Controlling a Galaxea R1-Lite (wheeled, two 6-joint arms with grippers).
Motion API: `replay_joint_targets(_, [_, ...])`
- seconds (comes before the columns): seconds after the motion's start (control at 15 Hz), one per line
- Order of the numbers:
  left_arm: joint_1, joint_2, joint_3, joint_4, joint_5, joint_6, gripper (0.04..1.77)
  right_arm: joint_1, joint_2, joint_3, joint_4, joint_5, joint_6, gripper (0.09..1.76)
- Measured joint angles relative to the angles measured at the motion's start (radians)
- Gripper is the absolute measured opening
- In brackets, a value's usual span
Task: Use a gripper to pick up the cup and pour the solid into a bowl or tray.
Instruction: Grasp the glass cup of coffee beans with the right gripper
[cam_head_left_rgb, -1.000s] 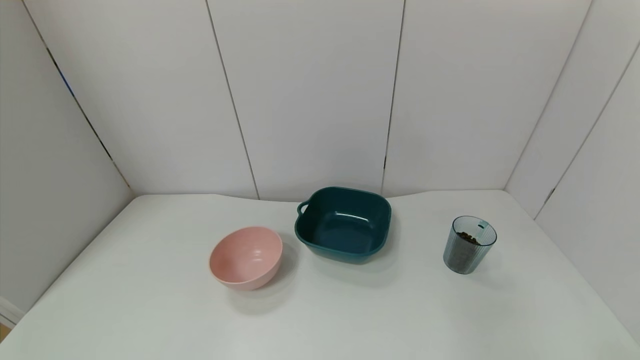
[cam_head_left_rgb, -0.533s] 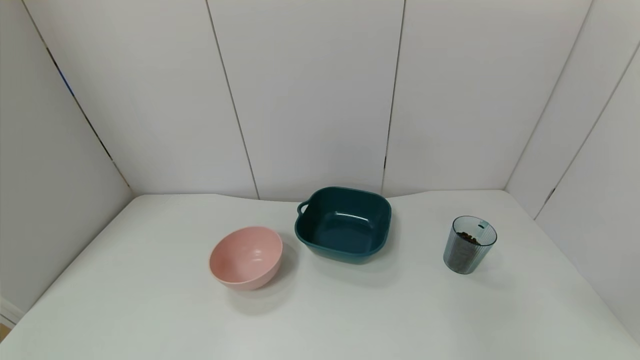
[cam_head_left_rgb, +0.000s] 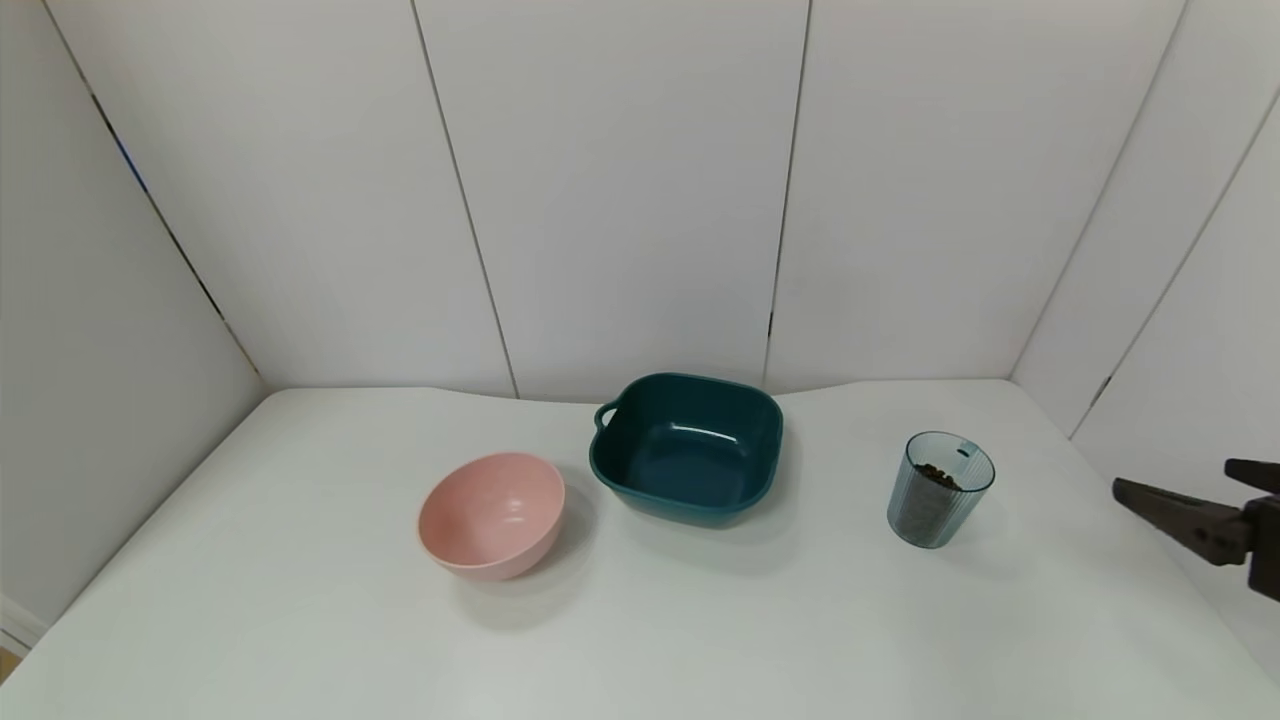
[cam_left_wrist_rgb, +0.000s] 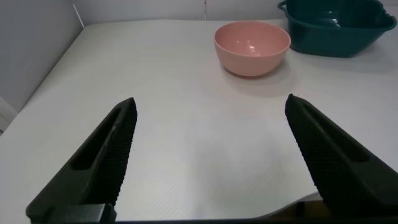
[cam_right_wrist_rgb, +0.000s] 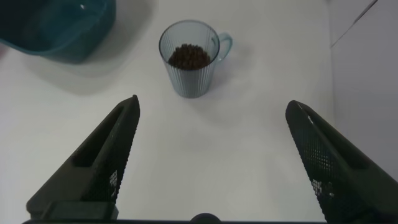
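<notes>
A: Where do we see the cup (cam_head_left_rgb: 940, 489)?
B: Right of centre in the head view, upright on the table (cam_head_left_rgb: 300, 620), with the solid (cam_head_left_rgb: 937, 474) inside. In the right wrist view it sits at upper centre (cam_right_wrist_rgb: 190, 58), pellets (cam_right_wrist_rgb: 189, 56) showing in its mouth.
A: And our right gripper (cam_head_left_rgb: 1180, 488)?
B: At the right edge of the head view, spread wide, holding nothing, well apart from the cup.
A: The tray (cam_head_left_rgb: 688, 446)?
B: At centre, left of the cup, with a pink bowl (cam_head_left_rgb: 492, 514) near its left.
A: Our left gripper (cam_left_wrist_rgb: 208, 155)?
B: Only in its wrist view, fingers wide, holding nothing, low over the table, the pink bowl (cam_left_wrist_rgb: 252, 46) at upper centre.
</notes>
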Motion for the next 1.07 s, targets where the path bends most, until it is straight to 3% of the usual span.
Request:
replay_joint_targets(0.2, [0.000, 0.000, 0.000, 0.000, 0.000, 0.000, 1.72, 0.042, 0.122, 0.038, -0.065, -0.003, 0.002, 1.71])
replay_joint_targets(0.67, [0.000, 0.000, 0.000, 0.000, 0.000, 0.000, 1.72, 0.148, 0.450, 0.162, -0.461, -0.094, 0.011, 1.71])
replay_joint_targets(1.07, [0.000, 0.000, 0.000, 0.000, 0.000, 0.000, 1.72, 0.158, 0.672, 0.172, -0.721, -0.111, 0.076, 1.71])
